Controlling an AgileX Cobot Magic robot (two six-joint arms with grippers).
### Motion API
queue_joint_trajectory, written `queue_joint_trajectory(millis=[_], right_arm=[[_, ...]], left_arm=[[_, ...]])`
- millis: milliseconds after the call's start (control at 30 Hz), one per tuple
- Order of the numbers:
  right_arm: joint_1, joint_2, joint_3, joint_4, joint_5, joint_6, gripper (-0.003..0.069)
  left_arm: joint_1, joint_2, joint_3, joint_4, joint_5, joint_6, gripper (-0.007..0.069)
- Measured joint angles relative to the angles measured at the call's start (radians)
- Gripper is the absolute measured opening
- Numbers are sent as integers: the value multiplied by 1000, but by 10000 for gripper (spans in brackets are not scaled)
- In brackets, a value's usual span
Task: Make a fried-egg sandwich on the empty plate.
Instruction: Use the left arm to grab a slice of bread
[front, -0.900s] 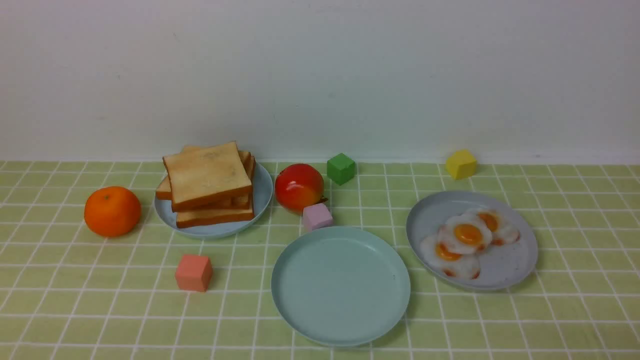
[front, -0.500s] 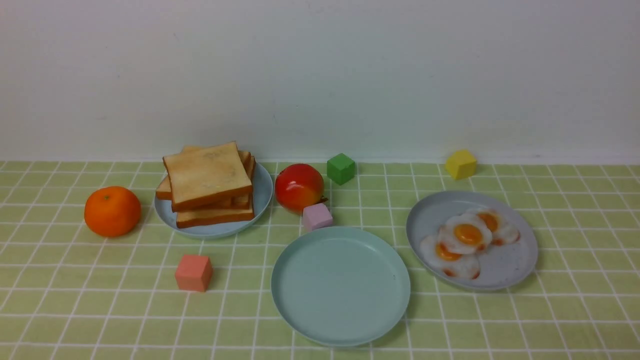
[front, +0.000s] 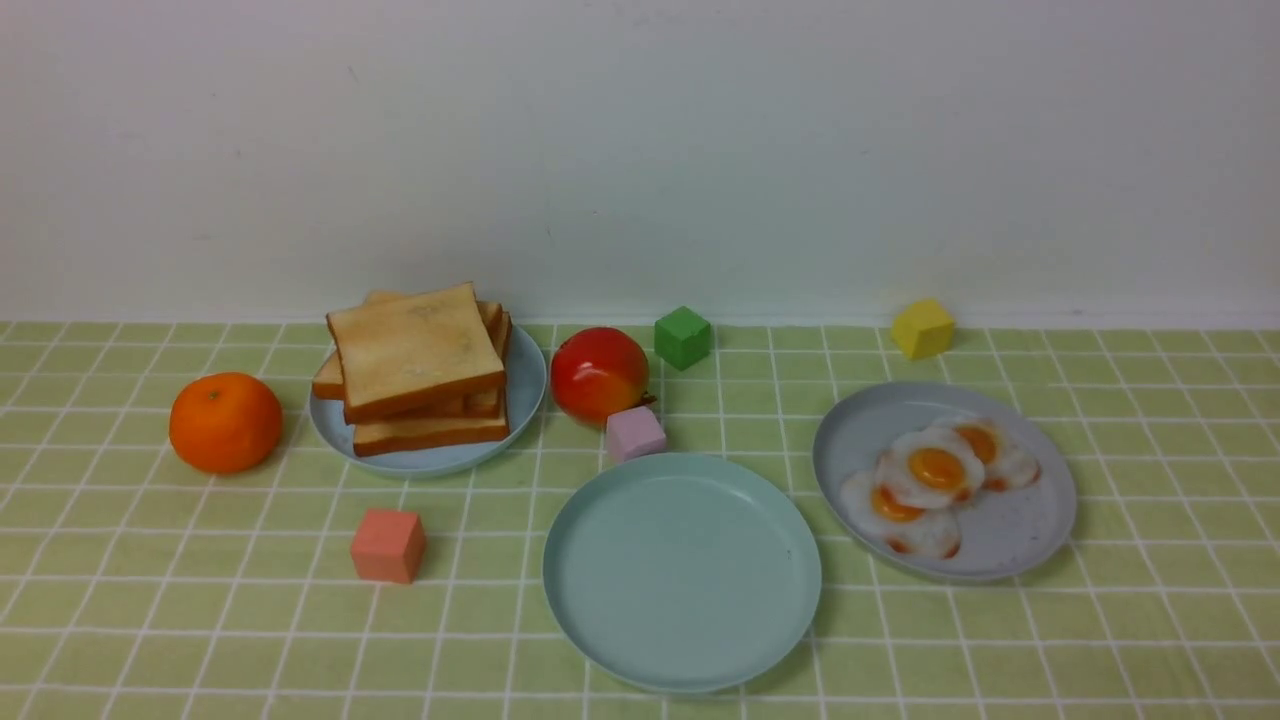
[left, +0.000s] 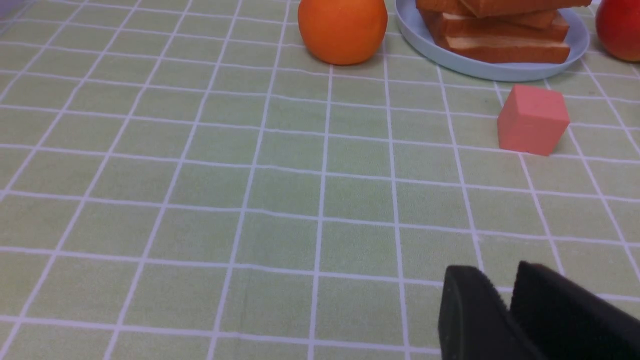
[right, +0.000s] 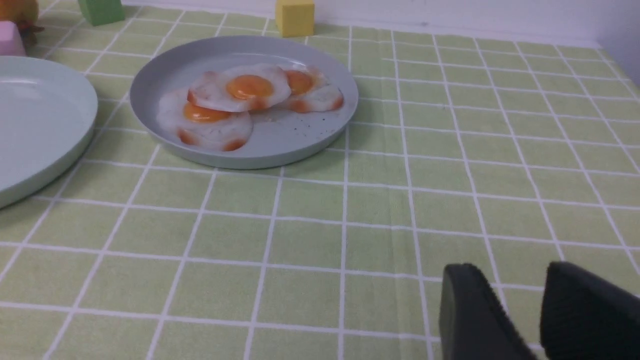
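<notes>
The empty plate (front: 682, 570), pale mint green, lies at the front centre of the checked cloth with nothing on it. No fried-egg sandwich is in view. Several toast slices (front: 415, 365) are piled on a light-blue plate (front: 525, 390) at the back left. Three fried eggs (front: 935, 470) overlap on a grey speckled plate (front: 1010, 535) to the right. Neither arm shows in the front view. My left gripper (left: 500, 280) hovers over bare cloth, its jaws a narrow gap apart and holding nothing. My right gripper (right: 515, 272) stands open and holds nothing, on the near side of the eggs (right: 240, 90).
An orange (front: 225, 422) sits left of the toast and a red fruit (front: 598, 373) right of it. Four cubes are scattered: salmon (front: 387, 545), lilac (front: 634, 433) touching the mint plate's far rim, green (front: 682, 337), yellow (front: 921, 328). A white wall closes the back.
</notes>
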Motion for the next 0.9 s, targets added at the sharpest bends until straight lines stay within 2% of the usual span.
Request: queue_joint_trajectory(millis=[333,533,733,900], right_arm=[[0,0,0,-47,1,-1,242],[0,0,3,-47,-26,-1,242],[0,0,7,-47,-248,-1,242],[0,0,7,-50,-395,-1,242]], left_arm=[[0,0,0,8,-4,0,146],[0,0,1,7,-70,0,154],[0,0,1,7,-238,0,160],[0,0,1,7,-309,0,165]])
